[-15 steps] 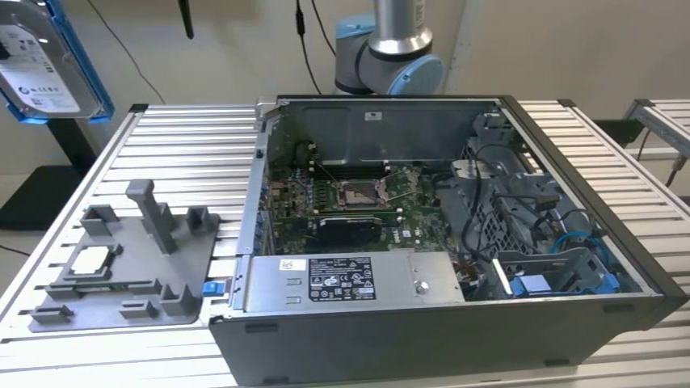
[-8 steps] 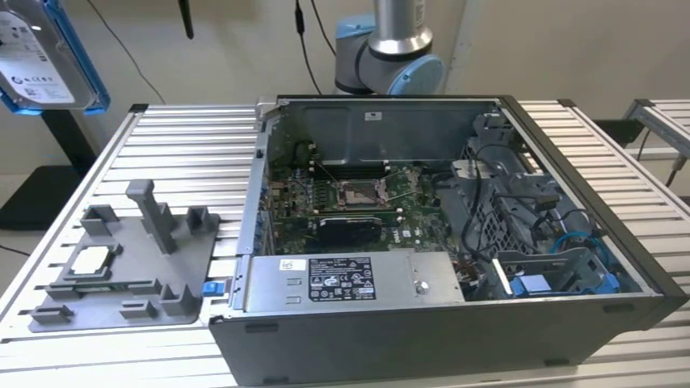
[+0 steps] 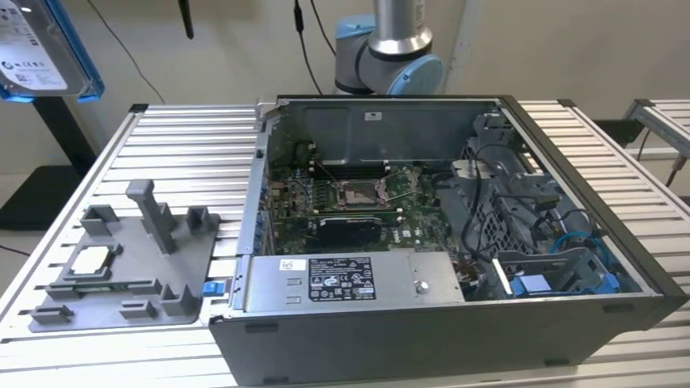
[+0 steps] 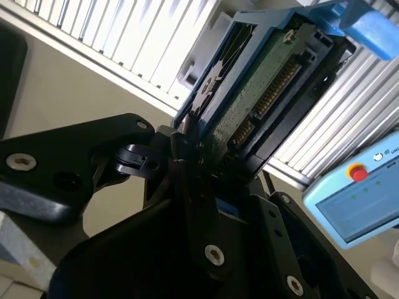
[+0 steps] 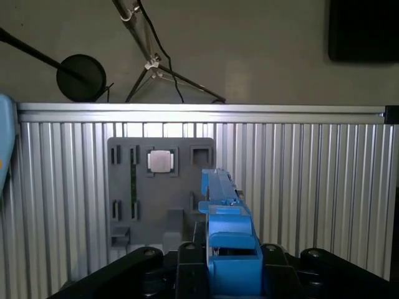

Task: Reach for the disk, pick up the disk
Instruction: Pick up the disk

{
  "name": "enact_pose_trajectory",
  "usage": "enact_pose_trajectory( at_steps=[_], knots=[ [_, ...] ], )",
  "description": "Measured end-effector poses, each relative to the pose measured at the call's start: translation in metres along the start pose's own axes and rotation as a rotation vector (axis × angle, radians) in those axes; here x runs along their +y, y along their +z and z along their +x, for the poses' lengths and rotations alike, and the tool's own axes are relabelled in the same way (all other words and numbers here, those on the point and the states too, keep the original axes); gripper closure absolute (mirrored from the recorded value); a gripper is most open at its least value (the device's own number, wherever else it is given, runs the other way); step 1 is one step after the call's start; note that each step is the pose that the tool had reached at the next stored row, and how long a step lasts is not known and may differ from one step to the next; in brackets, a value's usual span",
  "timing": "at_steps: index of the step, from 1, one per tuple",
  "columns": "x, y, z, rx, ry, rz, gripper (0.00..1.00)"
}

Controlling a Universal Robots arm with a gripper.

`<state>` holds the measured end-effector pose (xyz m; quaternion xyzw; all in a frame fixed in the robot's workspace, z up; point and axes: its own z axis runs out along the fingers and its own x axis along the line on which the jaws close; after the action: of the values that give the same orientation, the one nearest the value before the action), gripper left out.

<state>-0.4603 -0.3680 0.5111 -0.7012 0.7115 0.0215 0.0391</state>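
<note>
The disk (image 3: 38,48) hangs high at the exterior view's upper left, above the table edge; its white label faces the camera and a blue frame runs along its side. In the second wrist view the disk (image 4: 262,93) shows its green circuit board and connector row. My gripper (image 4: 215,156) is shut on it, with a black finger against each face. In the first wrist view the disk (image 5: 225,230) is seen edge-on, blue frame outward, clamped in my gripper (image 5: 229,256) above the slatted table.
An open computer case (image 3: 603,323) fills the middle of the slatted aluminium table (image 3: 161,129). A grey fixture plate (image 3: 183,259) with posts and a small square chip (image 3: 86,260) lies at the exterior view's left, the same plate (image 5: 187,187) lying below the disk. A pale blue pendant (image 4: 355,205) lies nearby.
</note>
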Motion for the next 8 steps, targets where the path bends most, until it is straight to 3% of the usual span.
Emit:
enact_pose_trajectory(
  at_steps=[8],
  knots=[
    [-0.0001,-0.0005,0.0,-0.0009,0.0,0.0002,1.0]
  ],
)
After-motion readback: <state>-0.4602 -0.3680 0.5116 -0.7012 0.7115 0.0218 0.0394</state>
